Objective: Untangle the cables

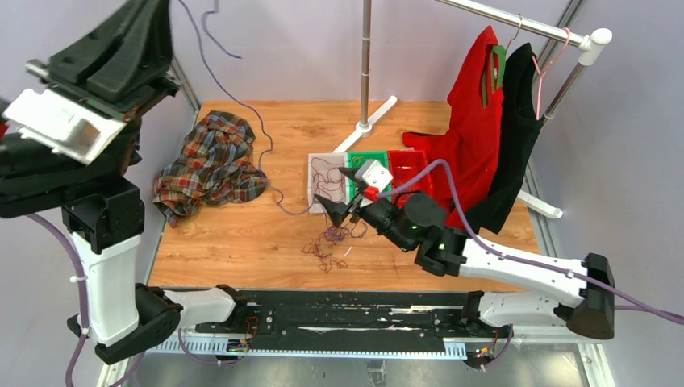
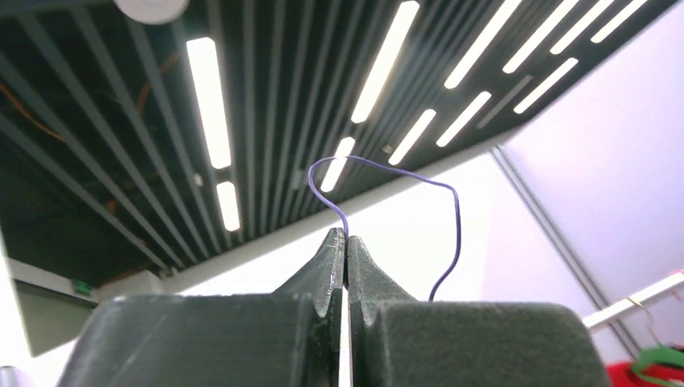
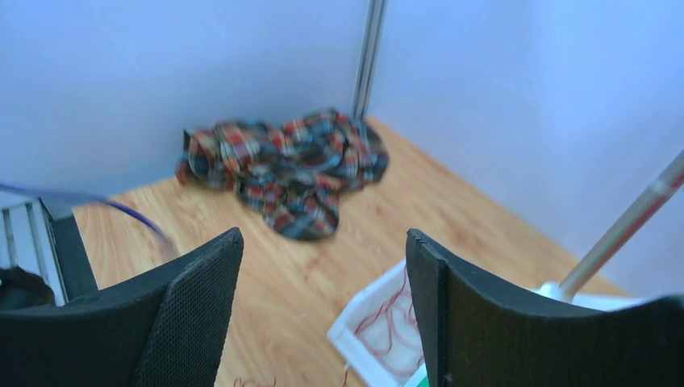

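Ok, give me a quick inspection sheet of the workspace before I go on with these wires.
Surface: wooden tabletop.
Job's things: tangle of dark red and purple wires on the tabletop; dark red wires in the white tray; one purple wire strung from the table up to the left gripper.
Clutter: crumpled plaid shirt at back left; green tray and red tray beside the white one.
Grippers: left gripper raised high, shut on the purple wire; right gripper open, empty, above the tangle.
Cables: lilac arm cable arcs over the right arm.
Surroundings: clothes rack at back right with red garment and black garment; pale walls.
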Robot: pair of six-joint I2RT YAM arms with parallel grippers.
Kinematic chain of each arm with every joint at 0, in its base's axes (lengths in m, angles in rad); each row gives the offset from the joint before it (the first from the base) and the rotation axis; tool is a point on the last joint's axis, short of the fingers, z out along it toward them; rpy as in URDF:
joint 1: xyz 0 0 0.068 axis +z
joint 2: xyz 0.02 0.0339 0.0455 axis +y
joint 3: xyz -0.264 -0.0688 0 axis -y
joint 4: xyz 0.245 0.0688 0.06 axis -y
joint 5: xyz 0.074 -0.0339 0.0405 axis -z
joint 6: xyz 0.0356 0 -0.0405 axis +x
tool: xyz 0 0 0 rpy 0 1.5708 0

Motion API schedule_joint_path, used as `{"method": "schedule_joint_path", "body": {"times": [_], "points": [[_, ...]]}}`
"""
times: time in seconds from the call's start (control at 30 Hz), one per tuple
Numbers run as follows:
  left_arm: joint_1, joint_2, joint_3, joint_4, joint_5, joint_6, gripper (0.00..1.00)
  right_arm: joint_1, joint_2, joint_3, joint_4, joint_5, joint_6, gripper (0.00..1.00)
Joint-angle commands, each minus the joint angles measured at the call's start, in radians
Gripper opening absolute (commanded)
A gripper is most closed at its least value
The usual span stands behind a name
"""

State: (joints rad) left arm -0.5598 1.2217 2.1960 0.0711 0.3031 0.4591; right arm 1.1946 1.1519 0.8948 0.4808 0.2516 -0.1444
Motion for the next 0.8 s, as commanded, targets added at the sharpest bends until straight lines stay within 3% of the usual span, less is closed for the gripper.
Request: {"method": "schedule_joint_path", "body": {"times": [0.0, 0.23, 0.5, 0.57, 0.77], "points": [[-0.006, 0.036, 0.019, -0.183, 0.076, -0.07, 0.0, -0.011, -0.064, 0.11, -0.075, -0.088, -0.102, 0.74], [-0.006, 0.089, 0.044, -0.265, 0.134, -0.083, 0.0, -0.01, 0.002, 0.259, -0.164, -0.159, -0.164, 0.74], [-0.006, 0.093, 0.016, -0.26, 0.15, -0.065, 0.0, -0.01, 0.119, 0.371, -0.166, -0.268, -0.099, 0.76], [-0.006, 0.084, 0.002, -0.258, 0.152, -0.056, 0.0, -0.01, 0.154, 0.388, -0.138, -0.224, -0.108, 0.76], [-0.006, 0.069, -0.008, -0.262, 0.161, -0.048, 0.0, -0.027, 0.227, 0.398, -0.047, 0.103, -0.275, 0.66]]}}
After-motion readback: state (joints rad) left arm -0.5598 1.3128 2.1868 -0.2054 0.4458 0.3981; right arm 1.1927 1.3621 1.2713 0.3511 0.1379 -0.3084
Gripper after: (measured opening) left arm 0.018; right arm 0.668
